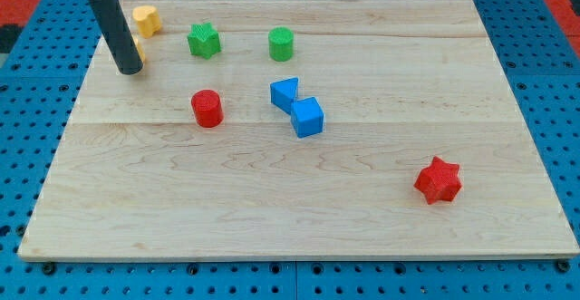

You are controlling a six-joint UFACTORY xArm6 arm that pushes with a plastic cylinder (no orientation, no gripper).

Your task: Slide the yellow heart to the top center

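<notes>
My tip [131, 68] held nothing, having no claw, and sat at seven o'clock of the yellow heart [146, 19], near the board's [272, 200] top-left corner; the slide rightward remained undone.

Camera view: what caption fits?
My tip beside the yellow heart block, green star block nearby on wooden board.

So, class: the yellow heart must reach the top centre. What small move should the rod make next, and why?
Probably a short push toward the view's right. My tip sits at the view's left, just below the yellow heart, with another yellow block partly hidden behind the rod; the green star stands in the way.
</notes>
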